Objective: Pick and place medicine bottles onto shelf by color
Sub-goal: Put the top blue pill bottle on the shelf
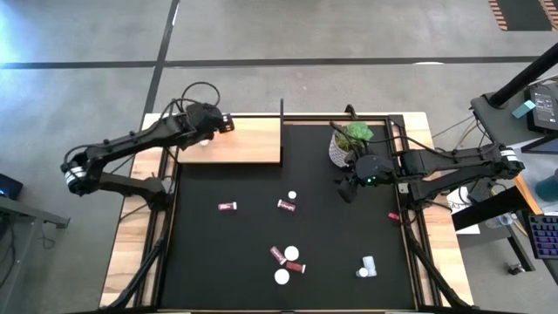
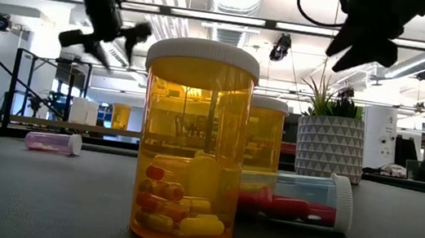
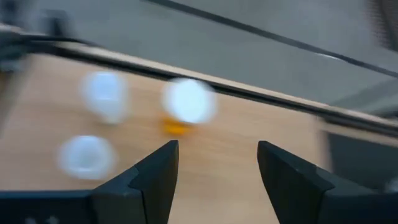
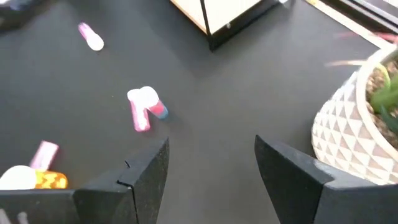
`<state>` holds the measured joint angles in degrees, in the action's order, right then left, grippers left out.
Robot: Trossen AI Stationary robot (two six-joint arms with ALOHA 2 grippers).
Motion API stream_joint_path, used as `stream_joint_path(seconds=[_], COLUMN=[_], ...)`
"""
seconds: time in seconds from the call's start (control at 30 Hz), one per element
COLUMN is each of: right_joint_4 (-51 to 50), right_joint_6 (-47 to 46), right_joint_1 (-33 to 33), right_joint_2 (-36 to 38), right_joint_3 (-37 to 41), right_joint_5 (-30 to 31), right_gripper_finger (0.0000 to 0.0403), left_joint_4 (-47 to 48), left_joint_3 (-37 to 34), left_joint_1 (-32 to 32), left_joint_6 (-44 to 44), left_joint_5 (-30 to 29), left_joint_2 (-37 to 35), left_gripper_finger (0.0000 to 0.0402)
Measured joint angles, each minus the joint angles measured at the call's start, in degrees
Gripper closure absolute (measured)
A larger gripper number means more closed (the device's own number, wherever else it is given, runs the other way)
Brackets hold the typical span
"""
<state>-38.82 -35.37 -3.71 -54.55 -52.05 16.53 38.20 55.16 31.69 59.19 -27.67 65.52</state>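
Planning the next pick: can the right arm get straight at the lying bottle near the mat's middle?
Probably yes. The right pincer hangs open above bare mat, nothing between it and that bottle; the plant pot stands behind.

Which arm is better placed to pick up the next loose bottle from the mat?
Right, probably. The right pincer hangs open over the black mat near the loose bottles; the left pincer, also open, is over the shelf.

High view: overhead, looking straight down; takes in the whole black mat (image 1: 261,235) and both arms.
Low view: mat level, facing the room, very near an amber bottle (image 2: 192,145).
Left wrist view: close above the shelf (image 3: 249,155).
Right wrist view: angled down, sharing the plant pot (image 4: 354,134) with the high and low views.
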Motion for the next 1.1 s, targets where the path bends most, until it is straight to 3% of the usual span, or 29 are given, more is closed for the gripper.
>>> stream_joint_path(seconds=[0.17,0.6,0.87,1.1], right_joint_4=[3.6,8.2,7.8,7.0], right_joint_6=[2.3,2.4,8.8,12.1], right_joint_1=[0.0,0.0,0.0,0.0], right_joint_2=[-0.8,-8.6,-8.1,-4.6], right_joint_3=[0.0,0.0,0.0,0.0], right_joint_5=[0.0,0.2,-0.2,-0.2], right_gripper_finger=[0.0174,0.0174,0.0174,0.0174], left_joint_4=[-7.3,-17.0,-19.1,-25.5], left_joint_3=[-0.4,-0.4,-1.1,-1.9], left_joint_1=[-5.1,-22.6,-29.2,-34.6], left_joint_6=[-4.6,-14.6,-21.4,-26.8], left_joint_5=[4.7,5.1,4.7,4.7], left_joint_2=[-2.7,-4.7,-1.7,6.9], left_gripper_finger=[0.02,0.02,0.02,0.02])
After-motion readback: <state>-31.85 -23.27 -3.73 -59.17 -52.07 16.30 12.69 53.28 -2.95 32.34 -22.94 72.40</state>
